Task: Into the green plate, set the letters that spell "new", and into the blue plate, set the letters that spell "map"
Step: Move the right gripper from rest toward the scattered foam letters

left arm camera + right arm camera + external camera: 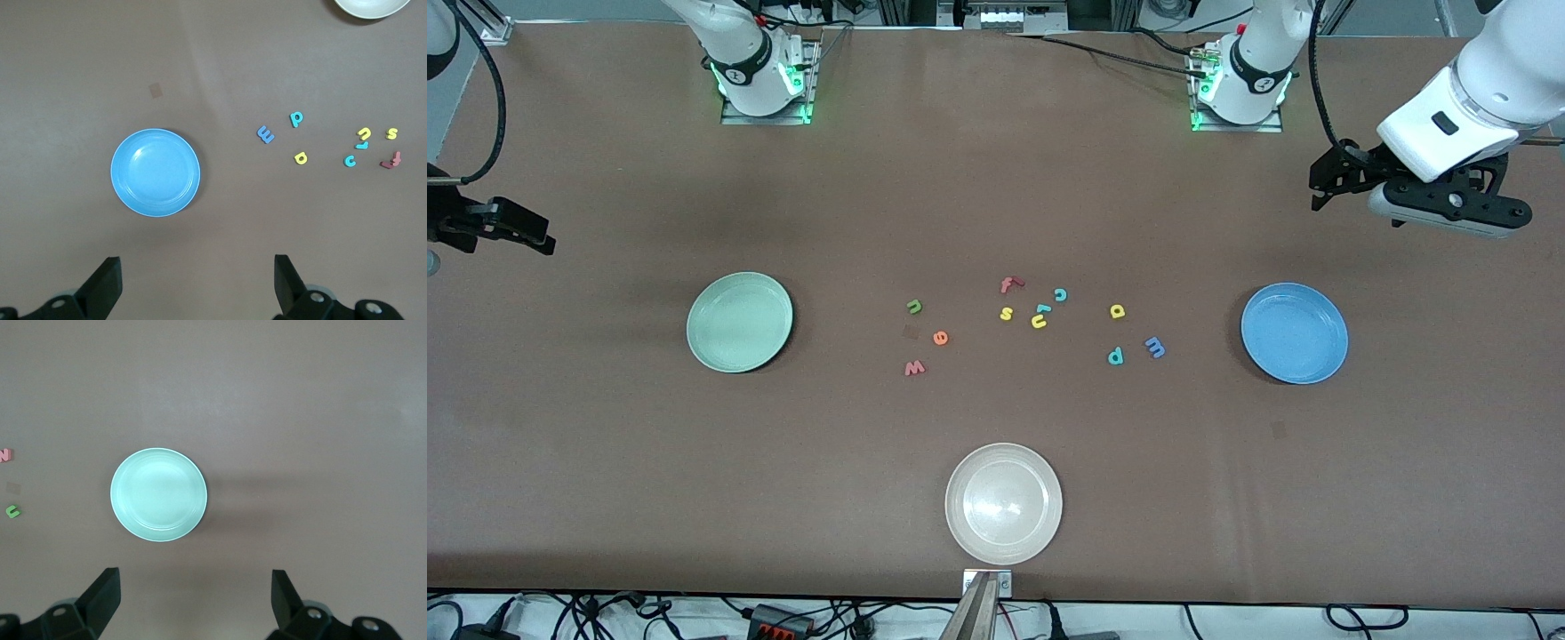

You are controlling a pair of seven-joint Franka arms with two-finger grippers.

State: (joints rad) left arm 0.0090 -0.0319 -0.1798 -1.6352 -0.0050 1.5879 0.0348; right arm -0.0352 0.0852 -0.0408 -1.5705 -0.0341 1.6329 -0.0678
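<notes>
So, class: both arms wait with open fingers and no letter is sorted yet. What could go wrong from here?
1. The yellow u touches a teal letter, and the yellow s and teal c lie close by; they could be mistaken for the yellow a or teal p.
2. The letters are tiny and flat, so fingers may slip off them.
3. The whitish-beige plate might be mistaken for a target.

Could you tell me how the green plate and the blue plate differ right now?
The green plate is pale mint; the blue plate is medium blue. The green plate sits toward the right arm's end of the table, beside the n, e and w; the blue plate sits toward the left arm's end, beside the m, a and p. Both are round, similar in size and hold nothing.
</notes>
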